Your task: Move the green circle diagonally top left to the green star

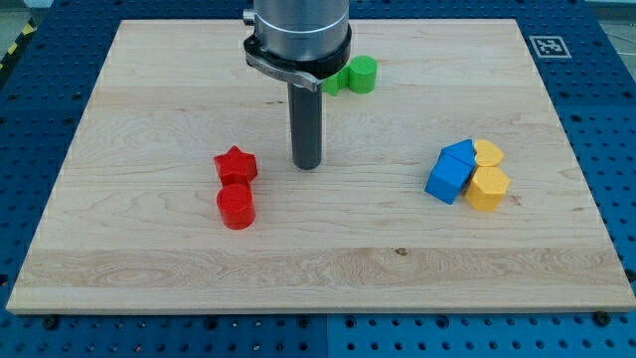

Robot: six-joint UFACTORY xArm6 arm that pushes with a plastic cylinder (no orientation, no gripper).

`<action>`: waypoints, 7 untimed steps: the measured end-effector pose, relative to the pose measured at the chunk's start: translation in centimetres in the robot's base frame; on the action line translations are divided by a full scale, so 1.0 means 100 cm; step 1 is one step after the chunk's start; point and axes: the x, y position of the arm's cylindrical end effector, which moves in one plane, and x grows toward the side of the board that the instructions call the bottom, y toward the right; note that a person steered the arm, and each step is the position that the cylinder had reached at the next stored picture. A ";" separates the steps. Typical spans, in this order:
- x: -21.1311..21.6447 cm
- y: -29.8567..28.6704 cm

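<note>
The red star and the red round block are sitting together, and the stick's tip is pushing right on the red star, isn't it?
Not quite. The red star and the red round block do sit together, but my tip is not touching the star. The camera view shows bare wood between them; the tip stands apart, to the star's right.

A single camera looks down at a slant from the near edge of the bench (556, 268), facing across the wooden board toward its far edge, so the board's side edges draw inward toward the view's top. It stands close enough that the board fills nearly the whole frame, with only narrow strips of the blue perforated surface (616, 119) showing at the left, right and bottom, and a printed marker (548, 46) at the far right corner. The arm's body (298, 30) enters from the view's top and is cut off by the frame, so only its lower part shows.
</note>
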 end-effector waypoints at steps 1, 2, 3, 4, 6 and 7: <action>-0.001 0.006; -0.008 0.030; -0.034 0.061; -0.074 0.074; -0.136 0.074; -0.169 0.082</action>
